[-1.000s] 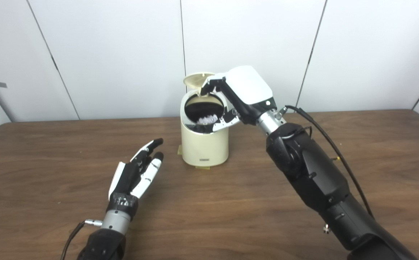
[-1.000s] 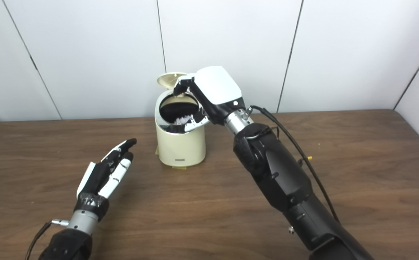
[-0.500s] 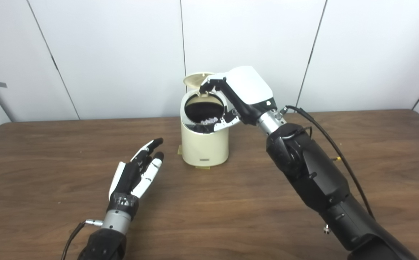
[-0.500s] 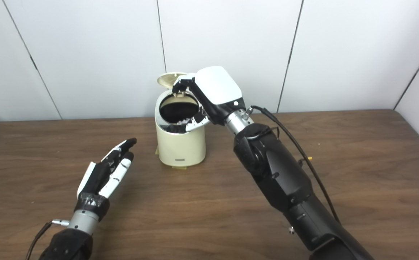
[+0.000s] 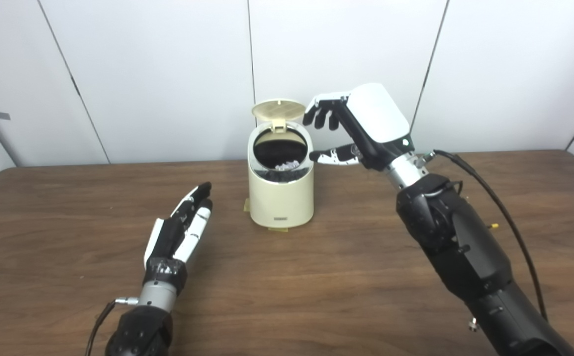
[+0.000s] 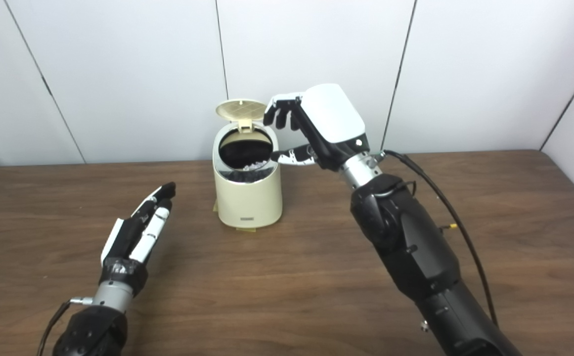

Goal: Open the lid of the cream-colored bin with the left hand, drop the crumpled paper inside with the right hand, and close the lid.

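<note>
**Paper dropped, right robot hand clearing, lid not closed**

White wall panels behind, brown wood surface (image 5: 316, 277) below. Cream-colored bin (image 5: 281, 198) stands on the surface, just down-left of the right robot hand (image 5: 361, 123).

What changed:
- A second ago the right robot hand sat over the bin mouth, fingers hooked at the rim. Now it has pulled up and off to the right, apart from the bin, no contact.
- Its fingers (image 5: 322, 114) are spread and curled loosely, thumb pointing toward the bin rim. Holding nothing.
- Crumpled paper (image 5: 287, 164) has gone lower: white wad now sits down inside the dark liner, near the front wall. Probably resting on the bottom or on the liner, can't tell depth from this angle.
- Lid (image 5: 278, 109) stands flipped up on the rear hinge, now fully visible since the hand no longer covers it.
- Left robot hand (image 5: 180, 235) lies low over the surface, well to the lower left of the bin, fingers straight and slightly apart, empty. It has drifted a bit left and back, otherwise idle.

What it means: open and drop steps look done. Remaining step is closing the lid. The right robot hand is the nearer one, just beside the lid's right edge; the left would need a long reach up and over. Risk: pushing the upright lid sideways could shove the light bin rather than swing the hinge.
</note>
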`<state>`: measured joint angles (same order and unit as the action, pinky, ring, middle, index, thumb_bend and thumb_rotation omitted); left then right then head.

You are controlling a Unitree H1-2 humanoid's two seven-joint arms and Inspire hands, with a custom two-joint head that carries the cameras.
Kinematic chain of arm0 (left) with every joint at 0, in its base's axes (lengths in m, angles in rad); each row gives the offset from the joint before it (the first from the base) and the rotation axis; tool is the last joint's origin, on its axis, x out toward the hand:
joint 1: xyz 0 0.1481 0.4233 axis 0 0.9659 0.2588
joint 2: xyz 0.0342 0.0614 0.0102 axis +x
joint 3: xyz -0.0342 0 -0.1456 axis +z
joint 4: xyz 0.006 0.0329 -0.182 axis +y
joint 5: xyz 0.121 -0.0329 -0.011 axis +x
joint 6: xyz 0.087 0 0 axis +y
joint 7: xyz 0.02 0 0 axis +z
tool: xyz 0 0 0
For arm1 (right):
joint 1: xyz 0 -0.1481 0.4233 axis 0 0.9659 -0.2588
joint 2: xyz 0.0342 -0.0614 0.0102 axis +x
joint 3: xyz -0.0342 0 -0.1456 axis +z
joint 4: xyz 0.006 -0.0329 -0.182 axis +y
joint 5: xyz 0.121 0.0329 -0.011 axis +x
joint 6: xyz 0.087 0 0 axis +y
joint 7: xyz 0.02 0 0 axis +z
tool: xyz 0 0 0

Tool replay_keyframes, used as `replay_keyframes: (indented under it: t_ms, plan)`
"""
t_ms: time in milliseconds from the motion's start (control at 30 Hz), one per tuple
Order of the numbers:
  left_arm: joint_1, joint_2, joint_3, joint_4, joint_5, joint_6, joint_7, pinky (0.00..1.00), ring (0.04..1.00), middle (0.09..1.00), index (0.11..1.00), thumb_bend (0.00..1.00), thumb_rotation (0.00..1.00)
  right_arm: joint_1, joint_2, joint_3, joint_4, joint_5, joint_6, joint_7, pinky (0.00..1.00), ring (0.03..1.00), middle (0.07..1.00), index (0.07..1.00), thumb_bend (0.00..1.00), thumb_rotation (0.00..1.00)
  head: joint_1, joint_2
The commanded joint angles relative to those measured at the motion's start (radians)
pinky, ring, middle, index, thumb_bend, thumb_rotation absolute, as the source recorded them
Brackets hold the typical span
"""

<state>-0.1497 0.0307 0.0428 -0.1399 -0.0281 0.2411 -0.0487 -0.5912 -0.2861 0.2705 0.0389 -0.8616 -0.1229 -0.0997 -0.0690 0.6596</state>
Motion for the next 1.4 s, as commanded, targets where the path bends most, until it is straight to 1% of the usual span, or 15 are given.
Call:
replay_keyframes:
  t_ms: [0, 167, 267, 333, 433, 467, 533, 600, 667, 800, 967, 1000, 1100, 1233, 1367]
  plan:
    - [-0.047, -0.004, 0.015, -0.005, -0.018, -0.04, 0.012, 1.0, 0.981, 0.966, 0.961, 0.34, 0.64, -0.01, 0.002, -0.04, -0.042, 0.031, -0.009, -0.045, 0.37, 0.399, 0.475, 0.51, 0.52, 0.0, -0.001, 0.0]
    - [-0.072, 0.0, 0.037, 0.014, -0.027, -0.031, 0.024, 1.0, 0.992, 0.995, 0.997, 0.38, 0.67, 0.068, 0.044, -0.111, -0.029, 0.098, -0.041, -0.14, 0.35, 0.38, 0.477, 0.523, 0.52, 0.0, -0.019, -0.004]
    - [-0.098, 0.016, 0.04, 0.014, -0.018, 0.016, 0.024, 1.0, 0.998, 1.0, 1.0, 0.38, 0.7, 0.126, 0.054, -0.133, -0.037, 0.13, -0.043, -0.157, 0.36, 0.385, 0.482, 0.523, 0.52, 0.0, -0.029, -0.01]
    - [-0.126, 0.027, 0.05, 0.021, -0.035, 0.044, 0.018, 1.0, 1.0, 1.0, 1.0, 0.37, 0.7, 0.172, 0.083, -0.16, -0.062, 0.188, 0.0, -0.136, 0.36, 0.387, 0.483, 0.523, 0.52, 0.0, -0.026, -0.013]
    - [-0.168, 0.043, 0.063, 0.034, -0.056, 0.083, 0.01, 1.0, 1.0, 1.0, 1.0, 0.36, 0.67, 0.233, 0.141, -0.211, -0.121, 0.327, 0.123, -0.053, 0.4, 0.41, 0.502, 0.519, 0.52, 0.0, -0.02, -0.014]
    - [-0.187, 0.051, 0.064, 0.039, -0.057, 0.1, 0.009, 1.0, 1.0, 1.0, 1.0, 0.36, 0.68, 0.258, 0.161, -0.232, -0.145, 0.397, 0.181, -0.014, 0.43, 0.501, 0.502, 0.501, 0.52, 0.0, -0.019, -0.015]
    - [-0.222, 0.066, 0.063, 0.052, -0.061, 0.125, 0.001, 1.0, 1.0, 1.0, 1.0, 0.38, 0.72, 0.294, 0.182, -0.258, -0.173, 0.479, 0.26, 0.038, 0.53, 0.638, 0.688, 0.546, 0.52, 0.19, -0.019, -0.015]
    - [-0.263, 0.073, 0.067, 0.071, -0.074, 0.151, -0.005, 1.0, 1.0, 1.0, 1.0, 0.41, 0.73, 0.323, 0.2, -0.28, -0.181, 0.537, 0.301, 0.059, 0.57, 0.684, 0.743, 0.687, 0.55, 0.4, -0.019, -0.015]
    - [-0.295, 0.073, 0.077, 0.091, -0.098, 0.168, -0.011, 1.0, 1.0, 1.0, 1.0, 0.44, 0.73, 0.344, 0.211, -0.294, -0.184, 0.572, 0.315, 0.063, 0.61, 0.731, 0.782, 0.76, 0.54, 0.56, -0.018, -0.015]
    - [-0.366, 0.076, 0.092, 0.144, -0.144, 0.194, -0.023, 1.0, 1.0, 1.0, 0.998, 0.46, 0.76, 0.395, 0.214, -0.308, -0.191, 0.609, 0.31, 0.06, 0.63, 0.777, 0.815, 0.796, 0.56, 0.67, -0.017, -0.015]
    - [-0.451, 0.076, 0.082, 0.209, -0.159, 0.216, -0.028, 1.0, 1.0, 0.993, 0.967, 0.5, 0.86, 0.442, 0.216, -0.346, -0.185, 0.777, 0.323, 0.117, 0.83, 0.9, 0.904, 0.88, 0.5, 0.86, -0.006, -0.021]
    - [-0.472, 0.079, 0.074, 0.225, -0.156, 0.218, -0.035, 1.0, 1.0, 0.994, 0.961, 0.5, 0.89, 0.448, 0.217, -0.354, -0.178, 0.814, 0.327, 0.131, 0.88, 0.927, 0.917, 0.904, 0.48, 0.87, -0.001, -0.02]
    - [-0.519, 0.088, 0.061, 0.264, -0.151, 0.218, -0.045, 1.0, 1.0, 0.993, 0.954, 0.5, 0.92, 0.46, 0.217, -0.361, -0.156, 0.867, 0.319, 0.144, 0.91, 0.946, 0.924, 0.921, 0.48, 0.88, 0.01, -0.023]
    - [-0.572, 0.097, 0.055, 0.313, -0.151, 0.212, -0.057, 1.0, 1.0, 0.99, 0.94, 0.5, 0.93, 0.471, 0.216, -0.355, -0.145, 0.874, 0.312, 0.133, 0.92, 0.956, 0.92, 0.931, 0.56, 0.97, 0.023, -0.026]
    - [-0.617, 0.113, 0.041, 0.346, -0.146, 0.198, -0.075, 1.0, 1.0, 0.969, 0.894, 0.51, 0.94, 0.479, 0.243, -0.377, -0.154, 0.909, 0.336, 0.108, 0.95, 0.962, 0.921, 0.932, 0.63, 0.97, 0.024, -0.031]
